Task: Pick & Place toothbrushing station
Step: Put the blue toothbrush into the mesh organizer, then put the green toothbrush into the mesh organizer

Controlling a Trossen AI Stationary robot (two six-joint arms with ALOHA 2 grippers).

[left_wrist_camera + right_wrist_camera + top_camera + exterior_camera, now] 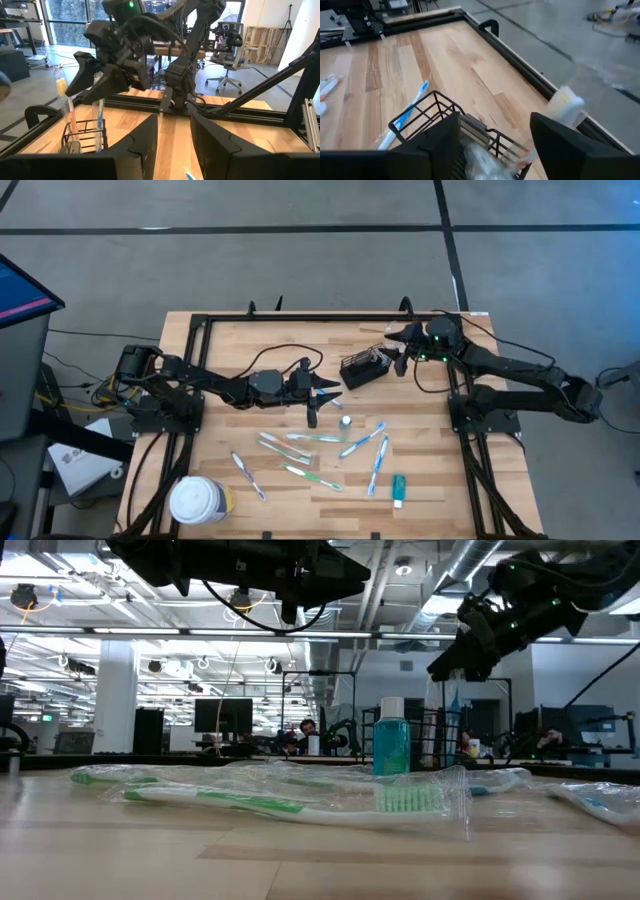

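The black wire-mesh caddy (pixel 363 368) is seen in the upper middle of the high view, standing on the desk (pixel 250 350) near its far edge. In the left wrist view two toothbrushes are seen standing in it, one pale with an orange stem (pixel 65 107) and one blue (pixel 99 122).

The right gripper (pixel 400 360) is held just right of and above the caddy in the high view. Its fingers (pixel 560 145) are partly open and nothing is seen between them in the right wrist view, where the caddy's rim lies directly beneath the gap.

The left gripper (pixel 328 391) is held below and left of the caddy in the high view, near it but apart. Its fingers (pixel 142 145) are parted and nothing is pinched.

The remaining toothbrushes (pixel 310 438) are scattered flat in the lower middle of the high view, in clear wrappers, with long axes mostly running left to right or diagonally. The small teal tube (pixel 398 489) lies at lower right, and a small bottle (pixel 346 421) stands just below the left gripper.

The left gripper is judged the nearer to the scattered brushes, which lie just below its fingers in the high view.
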